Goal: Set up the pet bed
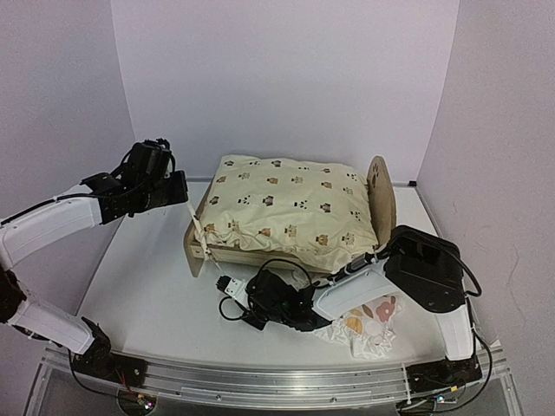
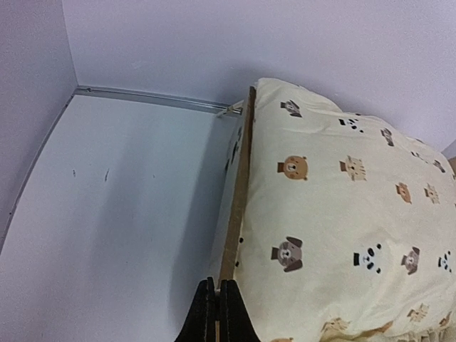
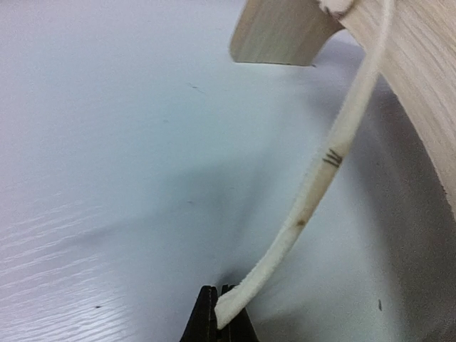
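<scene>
The pet bed [image 1: 380, 195] stands mid-table, its light-wood footboard [image 1: 196, 251] on the left. A cream animal-print cushion [image 1: 286, 204] fills it. My left gripper [image 1: 180, 188] hovers at the bed's far left corner. In the left wrist view this gripper [image 2: 216, 288] is shut just above the footboard's top edge [image 2: 239, 206], beside the cushion [image 2: 342, 199]. My right gripper [image 1: 225, 284] lies low on the table in front of the footboard. In the right wrist view it [image 3: 217, 299] is shut on the end of a cream tie strap [image 3: 320, 178] that runs up to the wooden board [image 3: 420, 85].
A ruffled white floral pillow [image 1: 368, 325] lies crumpled at the front right, under the right arm. White walls close in the table on three sides. A metal rail [image 1: 260, 381] runs along the near edge, and a thin rail [image 2: 157, 98] lines the far edge.
</scene>
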Motion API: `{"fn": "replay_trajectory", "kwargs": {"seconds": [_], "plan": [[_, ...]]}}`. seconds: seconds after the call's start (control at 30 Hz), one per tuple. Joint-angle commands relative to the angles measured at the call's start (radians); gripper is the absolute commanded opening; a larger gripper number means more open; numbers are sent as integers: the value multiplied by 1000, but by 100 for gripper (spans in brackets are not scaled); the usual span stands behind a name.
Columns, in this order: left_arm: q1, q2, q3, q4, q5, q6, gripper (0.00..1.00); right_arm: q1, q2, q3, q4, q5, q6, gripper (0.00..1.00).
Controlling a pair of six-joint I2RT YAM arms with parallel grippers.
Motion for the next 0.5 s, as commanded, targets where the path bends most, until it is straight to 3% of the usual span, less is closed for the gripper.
{"fn": "replay_trajectory", "kwargs": {"seconds": [0.0, 0.47], "plan": [[72, 55, 47, 24, -60, 28, 0, 59, -53, 15, -114, -115, 36, 0], [203, 186, 132, 90, 65, 103, 0, 111, 9, 71, -157, -322, 260, 0]]}}
